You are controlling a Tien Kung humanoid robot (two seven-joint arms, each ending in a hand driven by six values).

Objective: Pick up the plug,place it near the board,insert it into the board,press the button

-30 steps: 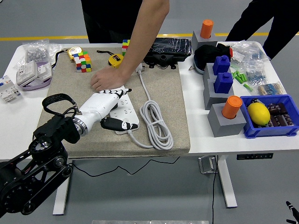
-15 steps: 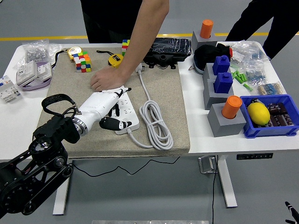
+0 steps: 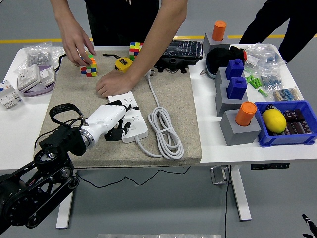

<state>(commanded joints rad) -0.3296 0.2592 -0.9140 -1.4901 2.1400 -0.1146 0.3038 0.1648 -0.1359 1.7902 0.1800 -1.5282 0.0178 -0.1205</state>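
High head view; looks down over table point(image 3: 218, 148).

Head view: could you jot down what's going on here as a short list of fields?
Robot hand: left hand at the near end of the power strip, fingers curled, holding nothing
Surface: beige mat on the white table
Cable: white cable coiled beside the strip
Person: one hand at the strip's far end, the other hand on a colour cube

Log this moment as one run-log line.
left hand: on power strip, near end | person's hand: holding strip's far end | right hand: fingertips just in view at lower right edge
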